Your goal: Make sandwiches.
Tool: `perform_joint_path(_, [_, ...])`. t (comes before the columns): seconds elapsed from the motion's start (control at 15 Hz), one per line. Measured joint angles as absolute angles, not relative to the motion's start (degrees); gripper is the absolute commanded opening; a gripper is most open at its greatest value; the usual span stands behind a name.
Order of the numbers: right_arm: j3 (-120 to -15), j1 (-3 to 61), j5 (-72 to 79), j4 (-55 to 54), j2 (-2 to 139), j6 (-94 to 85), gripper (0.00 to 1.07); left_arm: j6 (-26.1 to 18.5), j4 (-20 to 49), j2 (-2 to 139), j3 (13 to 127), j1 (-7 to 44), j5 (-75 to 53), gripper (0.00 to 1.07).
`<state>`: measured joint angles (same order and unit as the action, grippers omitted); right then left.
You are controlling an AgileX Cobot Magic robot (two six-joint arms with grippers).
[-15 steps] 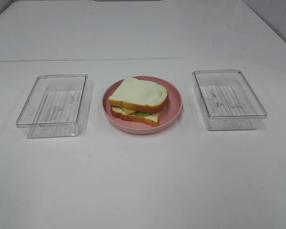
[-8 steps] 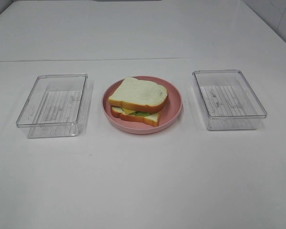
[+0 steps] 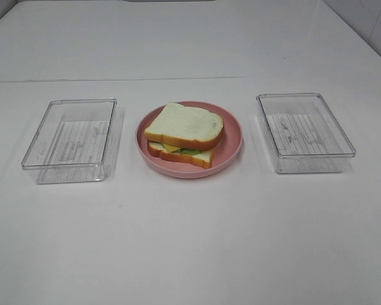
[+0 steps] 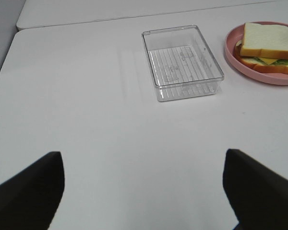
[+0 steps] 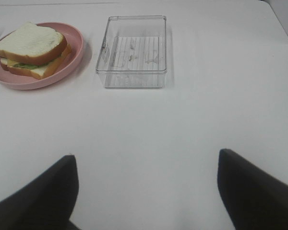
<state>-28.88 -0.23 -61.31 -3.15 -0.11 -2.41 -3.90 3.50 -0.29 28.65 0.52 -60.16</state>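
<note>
Sandwiches [image 3: 184, 135]: 1 square spongy-looking stack, round pink plate [image 3: 232, 143]; filling unclear.

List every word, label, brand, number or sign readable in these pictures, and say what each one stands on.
None: no readable text in any view.
Clear plastic tray on the left: ribbed floor and faint smudges only, no lettering.
Clear plastic tray on the right: the same.
Pink round plate: plain.
Toy sandwich of white bread slices: unmarked.
</note>
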Motion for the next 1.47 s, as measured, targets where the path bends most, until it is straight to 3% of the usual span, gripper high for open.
perform_joint_path(1.47, [-28.9, -0.2, -61.3, -3.3, -0.1, -2.3, 0.77, -3.9, 3.5, -0.3, 28.6, 0.5, -60.2, 0.85])
